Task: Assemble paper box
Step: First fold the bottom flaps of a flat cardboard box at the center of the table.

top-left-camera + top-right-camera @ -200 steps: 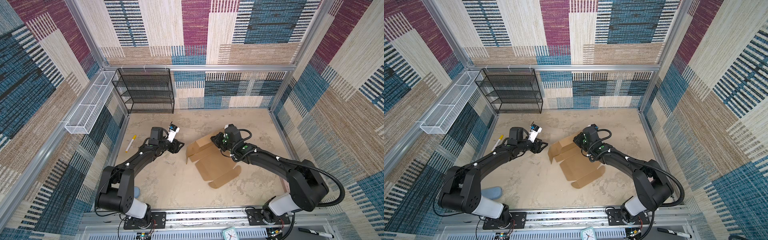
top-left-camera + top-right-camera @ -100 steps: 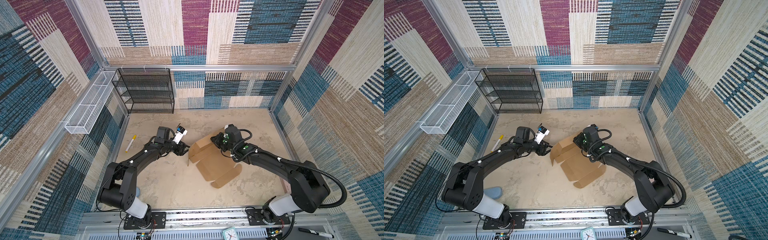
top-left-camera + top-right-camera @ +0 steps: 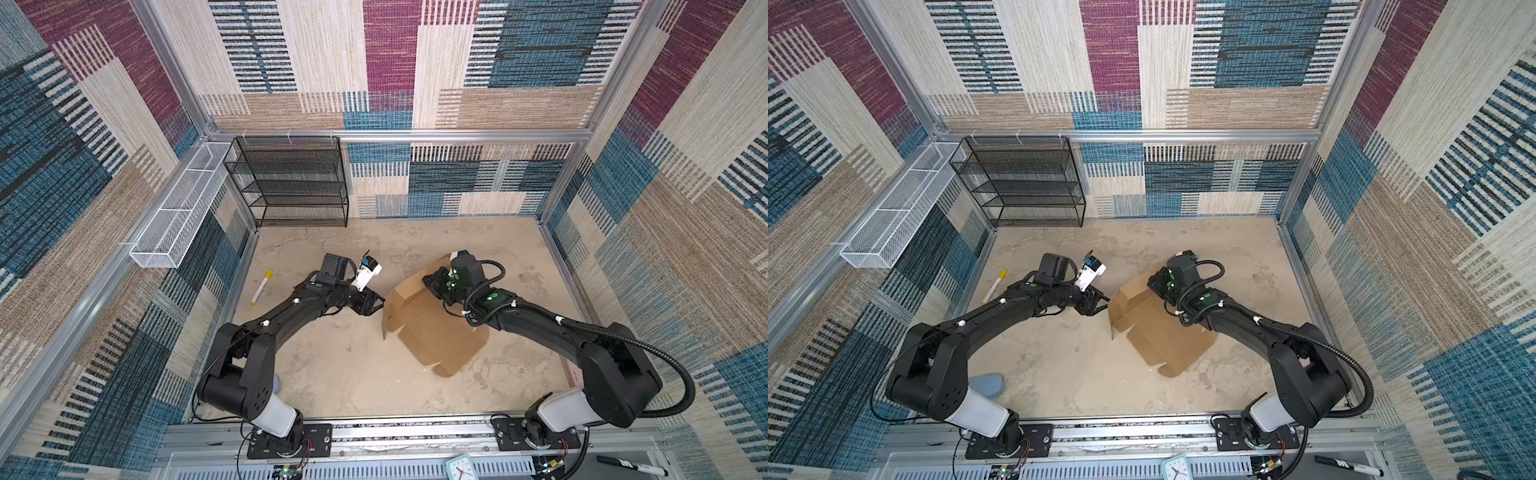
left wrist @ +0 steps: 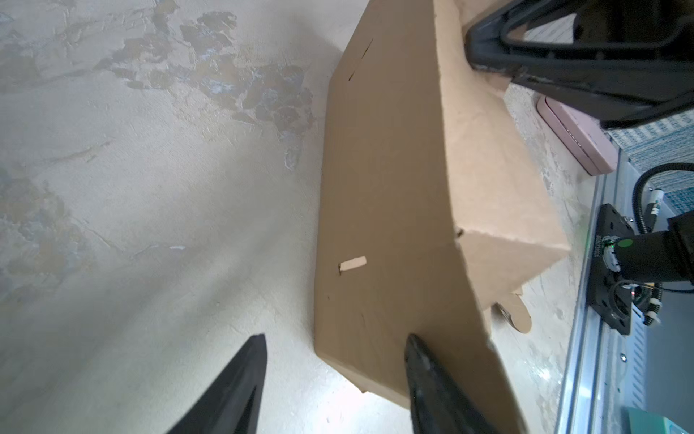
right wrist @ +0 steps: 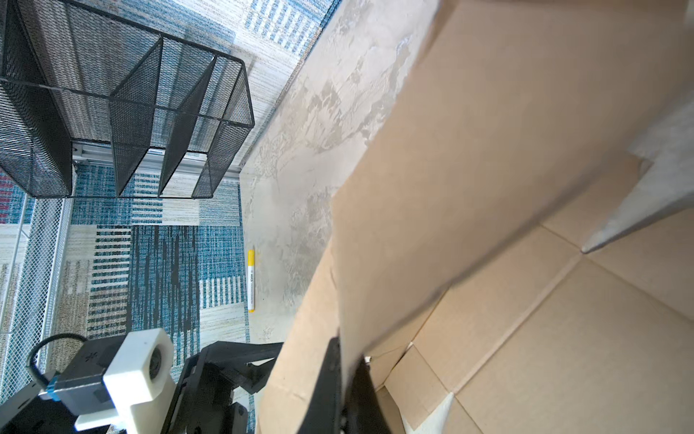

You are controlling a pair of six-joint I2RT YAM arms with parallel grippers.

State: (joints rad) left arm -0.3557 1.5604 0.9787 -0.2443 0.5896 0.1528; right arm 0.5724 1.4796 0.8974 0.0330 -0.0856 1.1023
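Two tools, both at box. Right tool (image 5: pixel 345 360): pressed together, pinching edge of raised flap of box (image 3: pixel 436 332). Left tool (image 4: pixel 334 338): spread, gripping nothing; one finger (image 4: pixel 424 375) seemingly against outer face of upright side wall, other finger clear over worktop (image 3: pixel 332 374). Box: near middle of worktop, between arms; base panel flat, panel with rounded tab lying flat toward near rail. Marker (image 3: pixel 261 286): at worktop's edge beyond left arm, well apart. Rack (image 3: pixel 291 183): back corner. Step in hand, by judgement: standing walls up. Next move, likely: wall pressed square by left tool, flap held in pinch, tabs then lined up with slits.
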